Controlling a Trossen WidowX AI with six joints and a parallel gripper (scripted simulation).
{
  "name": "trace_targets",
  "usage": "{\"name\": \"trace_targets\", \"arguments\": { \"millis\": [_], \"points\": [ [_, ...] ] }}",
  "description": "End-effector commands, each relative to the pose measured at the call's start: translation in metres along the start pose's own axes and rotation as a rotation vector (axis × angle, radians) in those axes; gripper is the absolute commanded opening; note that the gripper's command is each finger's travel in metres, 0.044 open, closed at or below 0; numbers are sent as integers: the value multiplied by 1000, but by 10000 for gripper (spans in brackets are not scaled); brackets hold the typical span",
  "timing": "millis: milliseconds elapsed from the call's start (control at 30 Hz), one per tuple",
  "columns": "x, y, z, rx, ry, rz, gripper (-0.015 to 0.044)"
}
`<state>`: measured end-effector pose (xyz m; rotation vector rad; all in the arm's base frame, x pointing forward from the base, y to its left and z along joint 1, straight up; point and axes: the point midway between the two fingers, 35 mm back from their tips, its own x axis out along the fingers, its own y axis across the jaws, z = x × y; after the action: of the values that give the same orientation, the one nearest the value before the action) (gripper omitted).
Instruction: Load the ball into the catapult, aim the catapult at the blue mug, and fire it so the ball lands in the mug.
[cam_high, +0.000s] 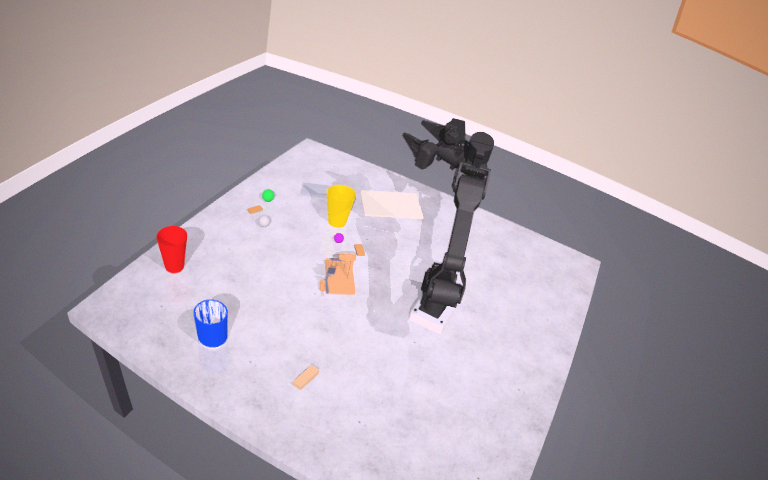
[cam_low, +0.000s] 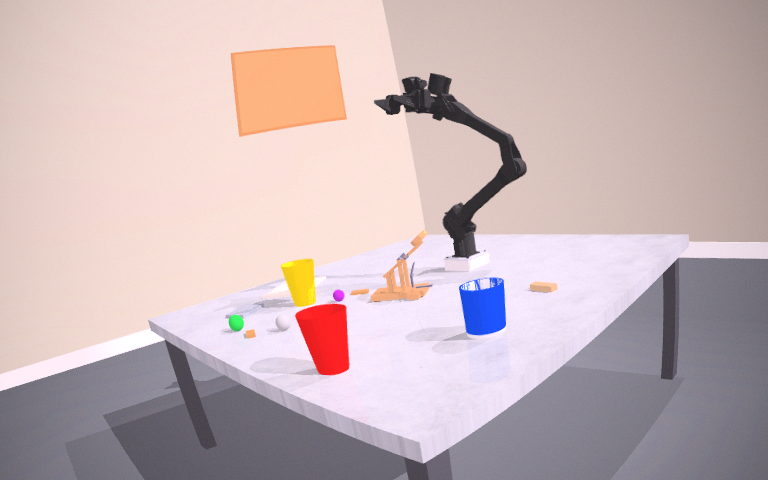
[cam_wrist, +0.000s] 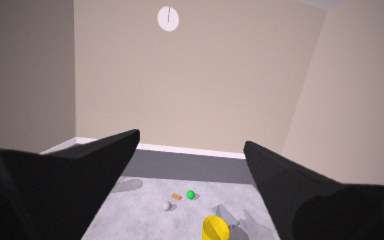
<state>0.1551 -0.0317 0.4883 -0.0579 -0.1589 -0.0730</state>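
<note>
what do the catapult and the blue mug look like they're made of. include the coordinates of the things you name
The catapult (cam_high: 341, 283) (cam_low: 396, 293) looks like plain matte wood, going by its tan colour and flat, plank-like parts. The blue mug (cam_high: 212, 333) (cam_low: 485, 314) could be plastic or glazed ceramic: smooth, evenly coloured wall.

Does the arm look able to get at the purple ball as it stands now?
Probably yes: the gripper is open and empty, and nothing covers the purple ball, though the yellow cup stands close.
</note>
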Motion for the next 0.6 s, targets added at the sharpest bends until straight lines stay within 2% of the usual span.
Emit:
{"name": "trace_targets", "arguments": {
  "millis": [0,567],
  "points": [
    [9,-14,-7,138,20,5,440],
    [62,-51,-74,635,250,-27,440]
  ]
}}
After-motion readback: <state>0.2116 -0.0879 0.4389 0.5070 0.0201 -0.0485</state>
